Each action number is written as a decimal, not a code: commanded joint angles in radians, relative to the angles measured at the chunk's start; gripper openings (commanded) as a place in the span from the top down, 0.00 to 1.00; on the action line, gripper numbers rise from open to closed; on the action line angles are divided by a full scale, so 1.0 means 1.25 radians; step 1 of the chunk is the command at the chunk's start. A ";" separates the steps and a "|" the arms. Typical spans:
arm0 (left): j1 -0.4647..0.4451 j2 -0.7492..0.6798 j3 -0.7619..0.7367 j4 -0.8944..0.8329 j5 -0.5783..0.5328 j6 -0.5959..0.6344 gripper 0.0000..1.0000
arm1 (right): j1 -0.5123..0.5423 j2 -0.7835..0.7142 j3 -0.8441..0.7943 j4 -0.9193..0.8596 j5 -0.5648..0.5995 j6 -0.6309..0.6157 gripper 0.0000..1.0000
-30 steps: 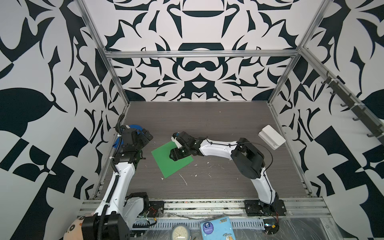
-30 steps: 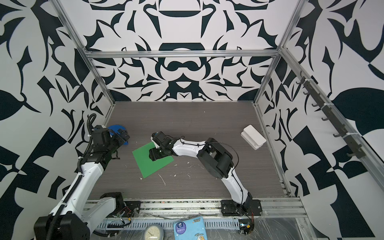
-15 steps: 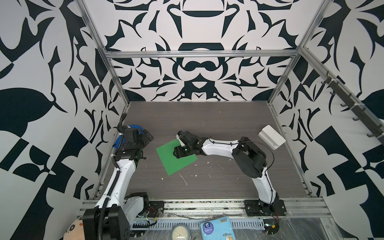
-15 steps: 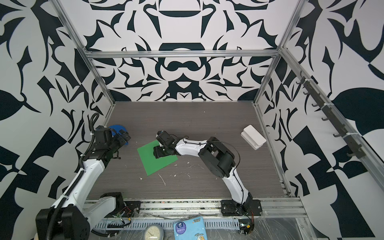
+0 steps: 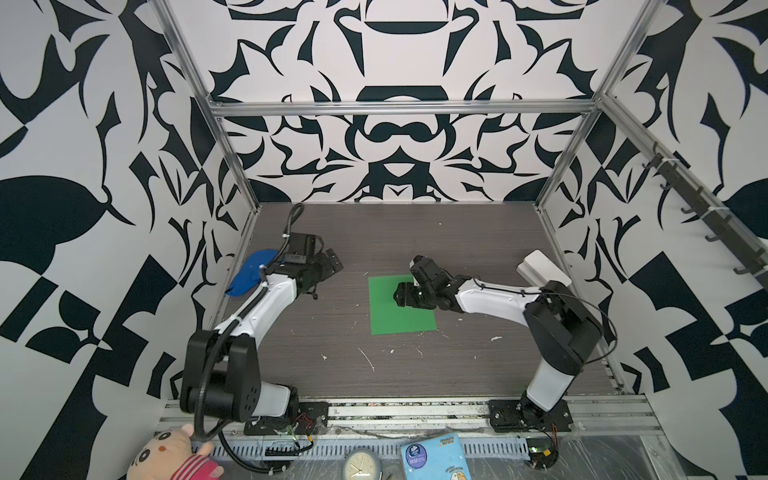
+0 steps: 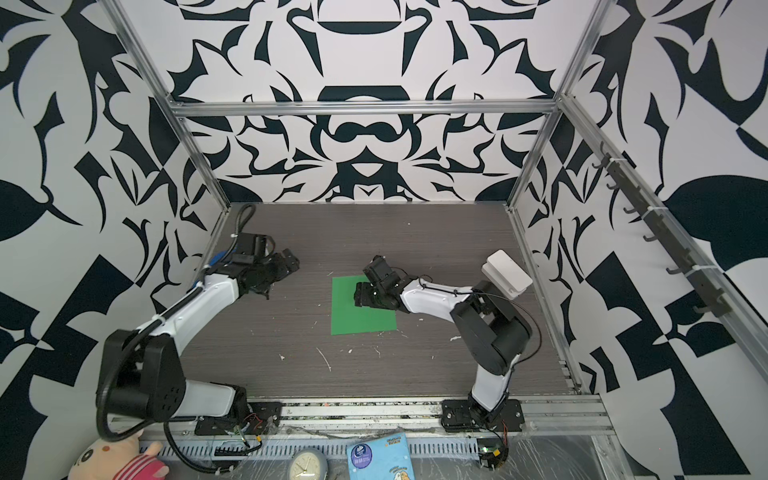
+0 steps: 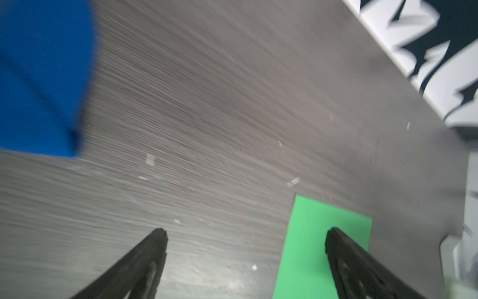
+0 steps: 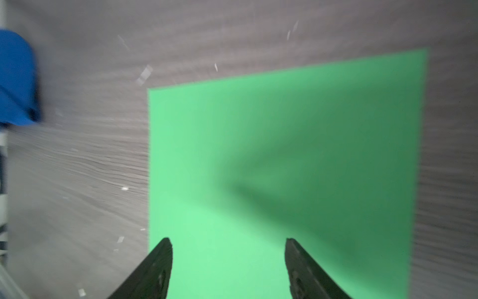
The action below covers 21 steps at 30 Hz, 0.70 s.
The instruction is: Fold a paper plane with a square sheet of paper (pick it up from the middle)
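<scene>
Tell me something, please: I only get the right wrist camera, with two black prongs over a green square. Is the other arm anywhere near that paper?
Observer: No. In both top views the left gripper hangs over bare table, to the left of the square sheet of paper and apart from it.
Operator: And that blue blob at the edge of my picture?
Observer: It is a blue cap, lying at the table's left edge, partly hidden behind the left arm.
Operator: Is there anything on the other side?
Observer: Yes, a white box at the table's right edge, near the right arm and its elbow.
</scene>
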State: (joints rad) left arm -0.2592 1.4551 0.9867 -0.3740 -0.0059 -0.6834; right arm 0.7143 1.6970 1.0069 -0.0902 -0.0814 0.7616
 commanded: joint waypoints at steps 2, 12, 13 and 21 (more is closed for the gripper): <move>-0.152 0.102 0.122 -0.171 -0.021 -0.043 0.01 | -0.065 -0.123 -0.014 -0.053 0.038 -0.010 0.22; -0.414 0.362 0.386 -0.368 -0.149 -0.136 0.01 | -0.218 -0.287 -0.100 -0.203 0.206 -0.102 0.10; -0.422 0.387 0.405 -0.377 -0.143 -0.147 0.01 | -0.227 -0.296 -0.105 -0.207 0.210 -0.109 0.09; -0.428 0.511 0.487 -0.399 -0.065 -0.169 0.00 | -0.247 -0.312 -0.135 -0.189 0.189 -0.133 0.09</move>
State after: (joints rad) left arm -0.7979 2.0689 1.5551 -0.7872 -0.1120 -0.8623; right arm 0.4084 1.3243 0.8478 -0.3344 0.1471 0.6235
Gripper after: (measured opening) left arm 0.994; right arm 0.913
